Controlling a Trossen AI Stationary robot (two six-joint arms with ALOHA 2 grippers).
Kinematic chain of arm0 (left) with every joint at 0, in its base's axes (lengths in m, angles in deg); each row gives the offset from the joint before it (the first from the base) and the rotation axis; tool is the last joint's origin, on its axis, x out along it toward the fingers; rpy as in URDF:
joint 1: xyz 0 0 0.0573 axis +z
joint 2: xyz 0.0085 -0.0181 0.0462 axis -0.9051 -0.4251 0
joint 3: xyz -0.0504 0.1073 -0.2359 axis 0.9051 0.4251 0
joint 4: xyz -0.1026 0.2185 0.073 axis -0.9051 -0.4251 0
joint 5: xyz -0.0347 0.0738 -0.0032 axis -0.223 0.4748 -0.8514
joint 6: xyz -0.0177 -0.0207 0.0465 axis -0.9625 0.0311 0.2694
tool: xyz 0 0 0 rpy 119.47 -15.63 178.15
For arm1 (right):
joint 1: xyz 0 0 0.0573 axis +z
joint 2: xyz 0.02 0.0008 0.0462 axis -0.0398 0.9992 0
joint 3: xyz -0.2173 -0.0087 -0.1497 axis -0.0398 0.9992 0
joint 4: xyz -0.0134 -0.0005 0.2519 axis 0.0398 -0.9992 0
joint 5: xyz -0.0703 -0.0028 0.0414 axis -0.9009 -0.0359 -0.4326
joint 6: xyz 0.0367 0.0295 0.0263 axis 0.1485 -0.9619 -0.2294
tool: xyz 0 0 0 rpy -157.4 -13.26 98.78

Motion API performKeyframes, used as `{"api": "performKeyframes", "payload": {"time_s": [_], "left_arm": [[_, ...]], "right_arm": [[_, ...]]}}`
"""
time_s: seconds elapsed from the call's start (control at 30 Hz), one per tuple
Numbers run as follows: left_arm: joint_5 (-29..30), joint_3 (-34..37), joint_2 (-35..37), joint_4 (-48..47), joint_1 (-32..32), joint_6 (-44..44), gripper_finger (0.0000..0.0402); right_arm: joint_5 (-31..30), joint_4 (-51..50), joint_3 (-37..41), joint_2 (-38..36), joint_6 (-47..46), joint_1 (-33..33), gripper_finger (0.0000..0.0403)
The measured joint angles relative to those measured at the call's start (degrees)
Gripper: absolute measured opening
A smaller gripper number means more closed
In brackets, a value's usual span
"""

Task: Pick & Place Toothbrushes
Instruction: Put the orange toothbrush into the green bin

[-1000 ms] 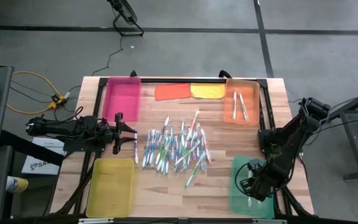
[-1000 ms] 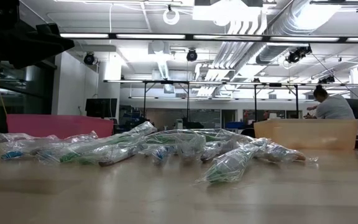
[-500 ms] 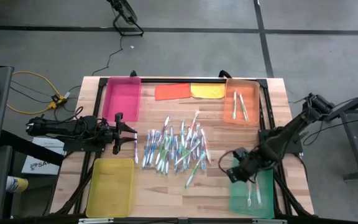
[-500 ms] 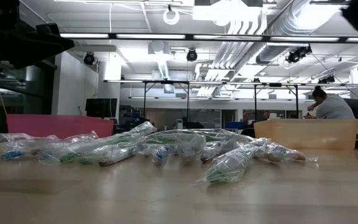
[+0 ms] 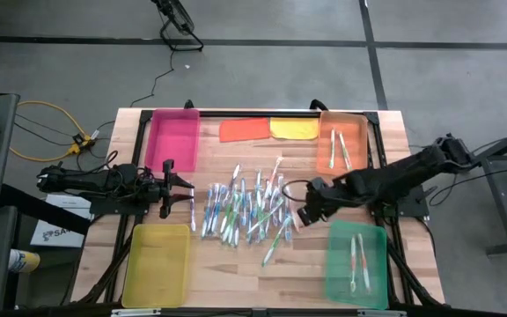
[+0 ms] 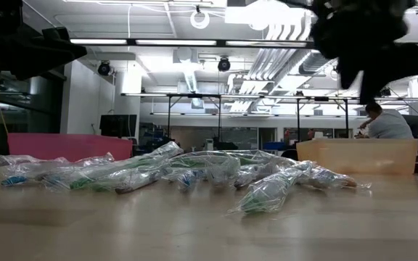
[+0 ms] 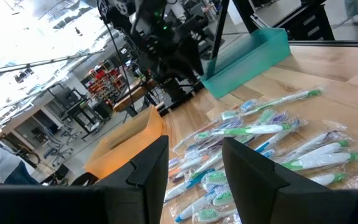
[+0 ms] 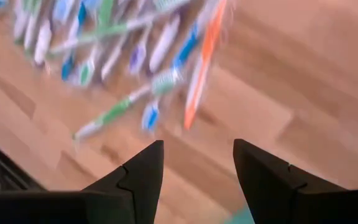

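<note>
You see no writing clear enough to read; a white sheet (image 5: 53,231) with dark print lies below the table's left edge, its letters too small to make out.

On the wooden table (image 5: 236,277), the toothbrushes (image 5: 246,210) lie in a loose heap at the middle, each in a clear wrapper. An orange cloth (image 5: 244,129) and a yellow cloth (image 5: 294,129) lie flat side by side along the far edge.

Four trays sit near the corners. The pink tray (image 5: 172,137) and the yellow tray (image 5: 157,264), both on the left side, hold nothing. The orange tray (image 5: 341,142) at the far right holds two brushes. The green tray (image 5: 356,262) at the near right holds two brushes as well.

Your right gripper (image 5: 305,210) hangs just beside the heap's right edge, between the orange and green trays, its fingers apart and holding nothing. Your left gripper (image 5: 191,190) waits at the heap's left side, between the pink and yellow trays, fingers apart, also holding nothing.

In the low view, a person (image 6: 387,122) sits in the room far behind the table.
</note>
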Motion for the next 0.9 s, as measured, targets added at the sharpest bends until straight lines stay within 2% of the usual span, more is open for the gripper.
{"api": "performKeyframes", "payload": {"time_s": [0.2,0.57,0.9], "left_arm": [[0.00,-0.02,0.00,-0.02,0.02,0.00,0.0147],[0.00,-0.02,-0.01,-0.01,0.02,0.00,0.0147],[0.00,-0.02,-0.02,0.00,0.00,0.00,0.0147]], "right_arm": [[-2.84,5.83,0.00,4.93,3.27,-3.35,0.0187],[-3.28,14.45,0.00,14.41,7.89,-3.35,0.0187],[-4.71,14.41,0.00,16.64,7.37,-6.19,0.0187]]}}
